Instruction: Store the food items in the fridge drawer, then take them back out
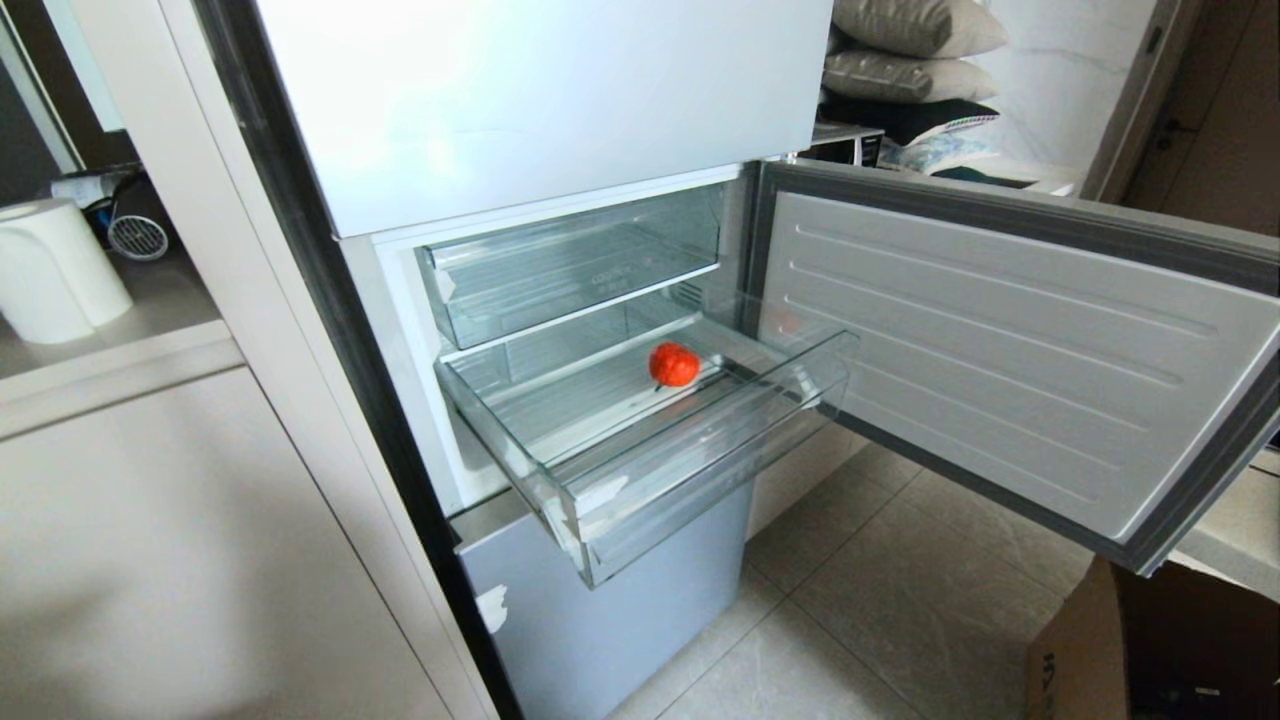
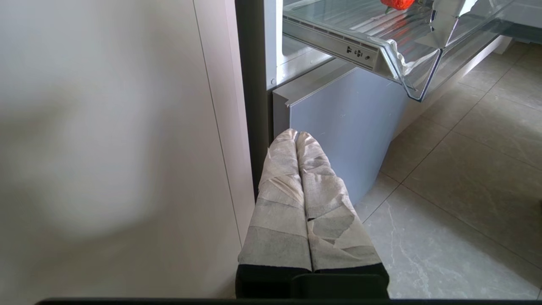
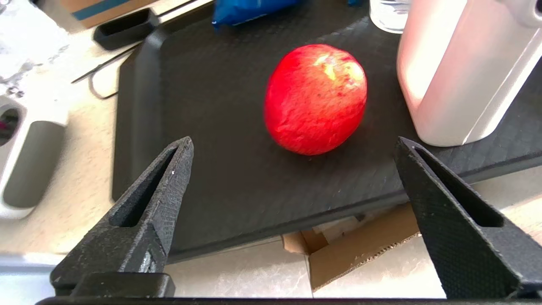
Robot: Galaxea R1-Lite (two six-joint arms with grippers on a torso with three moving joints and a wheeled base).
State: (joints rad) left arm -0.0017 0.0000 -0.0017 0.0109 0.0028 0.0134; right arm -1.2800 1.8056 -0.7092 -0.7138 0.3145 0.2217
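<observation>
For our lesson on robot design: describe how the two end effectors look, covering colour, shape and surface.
The left end effector has two long fingers wrapped in pale grey, creased cloth tape on a black base. The right end effector has two bare black fingers, wedge-shaped and tapering to points, with a fine textured surface and a long slot through each.

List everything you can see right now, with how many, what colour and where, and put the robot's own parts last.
tomato: one, red-orange, inside the pulled-out fridge drawer
fridge drawer: one, clear, extended from the open fridge
upper tray: one, clear, above the drawer
fridge door: one, white inside, swung open
apple: one, red, on the black tray
black tray: one, on a pale counter
cardboard box: one, brown, on the floor
left hand: taped grey, shut, low beside the fridge
right hand: black, open, above the apple
</observation>
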